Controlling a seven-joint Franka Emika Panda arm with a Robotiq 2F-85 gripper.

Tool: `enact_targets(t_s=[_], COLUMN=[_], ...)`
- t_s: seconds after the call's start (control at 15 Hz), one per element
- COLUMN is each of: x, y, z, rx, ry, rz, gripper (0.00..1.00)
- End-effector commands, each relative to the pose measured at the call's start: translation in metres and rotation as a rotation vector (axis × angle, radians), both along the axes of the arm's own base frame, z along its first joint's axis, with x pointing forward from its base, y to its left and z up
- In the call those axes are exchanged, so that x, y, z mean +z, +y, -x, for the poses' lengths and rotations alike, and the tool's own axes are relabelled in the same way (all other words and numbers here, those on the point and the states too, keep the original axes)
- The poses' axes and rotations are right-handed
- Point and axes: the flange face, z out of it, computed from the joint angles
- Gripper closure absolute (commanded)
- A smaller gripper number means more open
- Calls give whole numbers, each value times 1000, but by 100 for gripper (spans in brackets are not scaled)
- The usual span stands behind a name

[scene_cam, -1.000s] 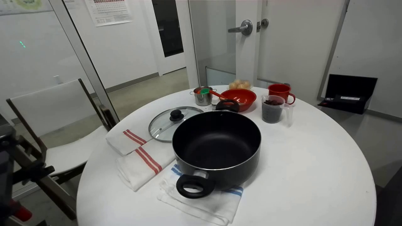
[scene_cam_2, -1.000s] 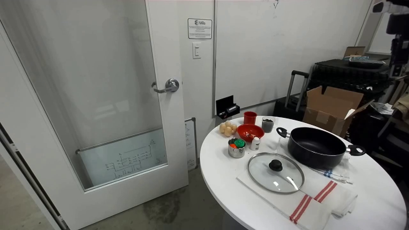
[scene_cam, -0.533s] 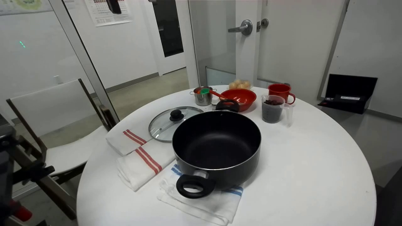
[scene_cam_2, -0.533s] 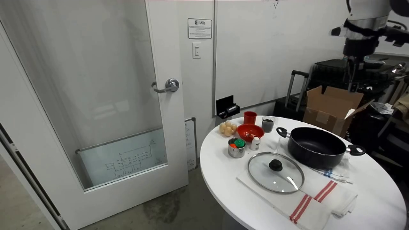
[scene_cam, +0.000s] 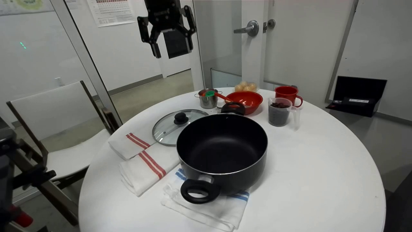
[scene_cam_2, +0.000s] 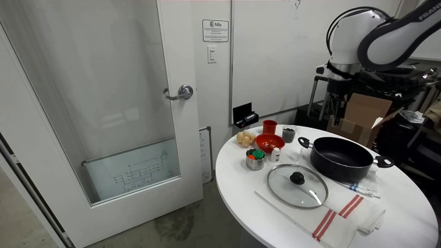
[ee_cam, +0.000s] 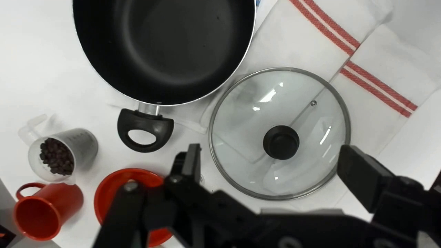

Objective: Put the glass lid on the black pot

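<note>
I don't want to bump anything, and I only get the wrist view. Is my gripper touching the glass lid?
Observer: No. In both exterior views the gripper hangs in the air, clear of the glass lid.
Operator: Part of the black pot is cut off in my picture. What's on the end I can't see?
Observer: A second looped black handle.
Operator: From above, everything looks flat. Which is lower, the lid or the pot's top?
Observer: The lid's edge lies lower than the pot's rim; both exterior views show it.
</note>
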Motion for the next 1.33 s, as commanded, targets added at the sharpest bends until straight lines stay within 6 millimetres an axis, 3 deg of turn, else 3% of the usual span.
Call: enact_targets(t_s=[0.0,0.33,0.67,0.93,1.27], x=[-50,-109,-166,-196,-219], y=[18,44,63,74,80], z=[-36,-50,-50,-46,-44], rx=[70,148,228,276,311], ry=[-1,22,57,84,107], rz=[-27,-60,-89,-117,-146], gripper=[0,0,0,0,0])
